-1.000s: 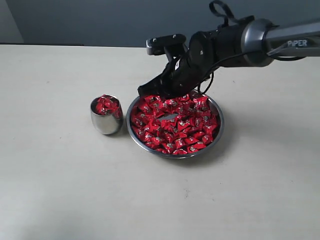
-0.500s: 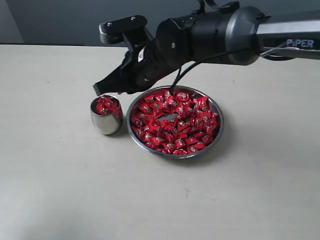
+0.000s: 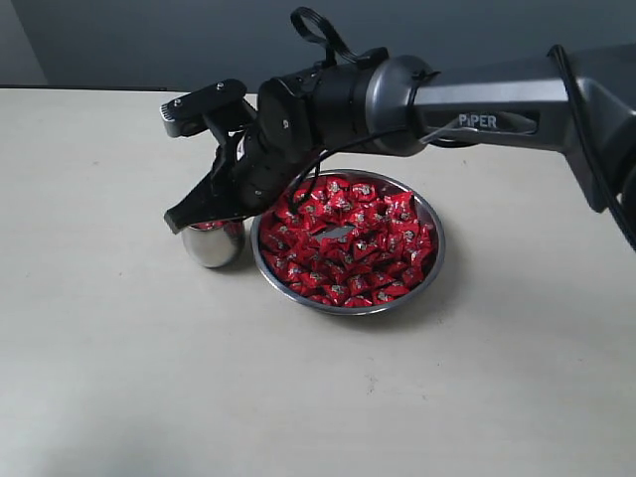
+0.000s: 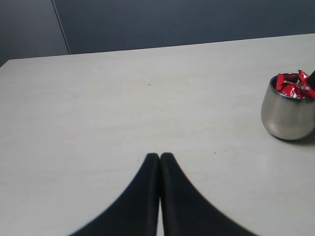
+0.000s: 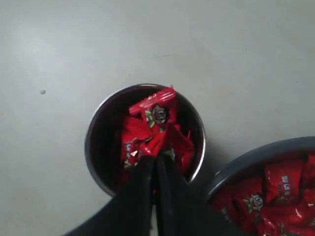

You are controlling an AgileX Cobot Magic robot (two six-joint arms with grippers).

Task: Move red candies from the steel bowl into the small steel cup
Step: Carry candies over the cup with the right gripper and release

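The steel bowl [image 3: 438,245] holds a heap of red candies [image 3: 350,248] in the exterior view. Just left of it stands the small steel cup [image 3: 212,247], its mouth covered by my right gripper [image 3: 178,223]. In the right wrist view, my right gripper [image 5: 156,158] is shut on the wrapper end of a red candy [image 5: 159,112], which hangs over the cup [image 5: 91,142]. Several more red candies [image 5: 132,145] lie inside the cup. My left gripper [image 4: 160,156] is shut and empty, high over bare table. The cup [image 4: 287,112] stands well off to one side of it.
The beige table [image 3: 119,378] surrounds the cup and bowl. The bowl's rim [image 5: 256,157] lies close beside the cup in the right wrist view. A dark wall [image 3: 149,40] runs behind the table's far edge.
My right arm has swung left from above the bowl's far rim to over the cup, its jaws staying shut. The cup's candies are now hidden by the gripper in the exterior view.
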